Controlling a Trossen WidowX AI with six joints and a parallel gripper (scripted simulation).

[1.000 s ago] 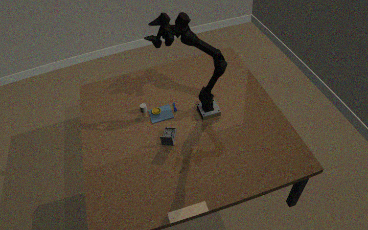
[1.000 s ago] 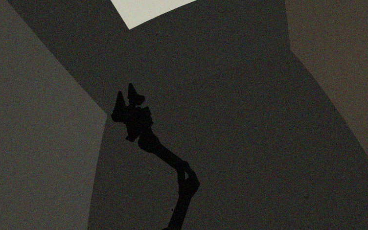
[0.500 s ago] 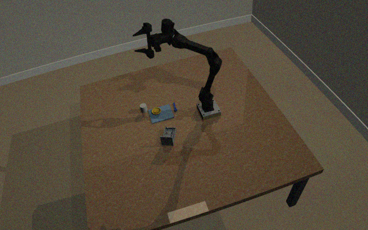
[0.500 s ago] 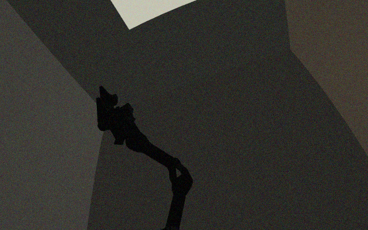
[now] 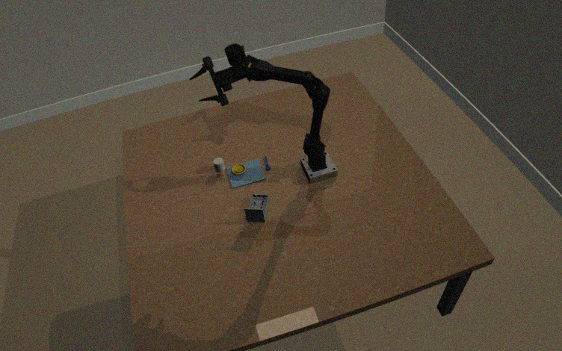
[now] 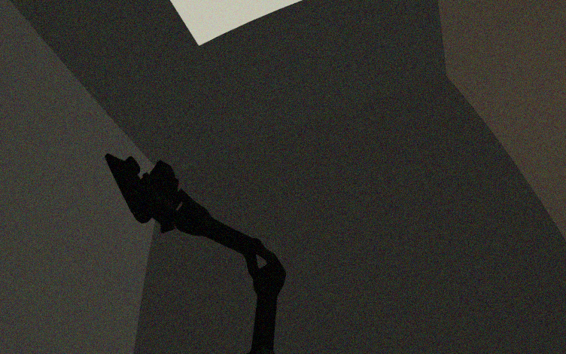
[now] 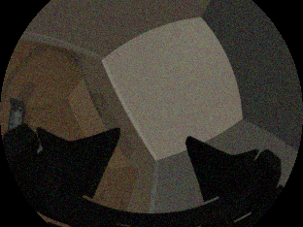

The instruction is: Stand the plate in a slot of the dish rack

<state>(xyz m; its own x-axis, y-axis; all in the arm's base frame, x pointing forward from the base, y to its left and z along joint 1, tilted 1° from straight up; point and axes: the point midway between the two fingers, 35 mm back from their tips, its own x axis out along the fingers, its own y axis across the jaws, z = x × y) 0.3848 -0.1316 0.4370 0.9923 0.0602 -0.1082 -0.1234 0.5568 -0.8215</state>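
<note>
The yellow plate (image 5: pixel 238 169) is small and round in the top view and lies flat on the left part of a blue mat (image 5: pixel 252 178). The grey dish rack (image 5: pixel 255 213) stands on the table, nearer the camera than the mat, and no plate shows in it. My gripper (image 5: pixel 194 89) (image 7: pixel 154 136) is open and empty, high above the far left part of the table, well away from plate and rack. In the exterior view the arm is a dark outline; plate and rack are out of view there. The plate is not recognisable in the wrist view.
A white cup (image 5: pixel 218 165) stands just left of the mat. A blue spoon-like utensil (image 5: pixel 267 163) lies at the mat's right edge. The arm's base (image 5: pixel 319 173) is further right. A pale rectangle (image 5: pixel 286 322) is at the table's near edge.
</note>
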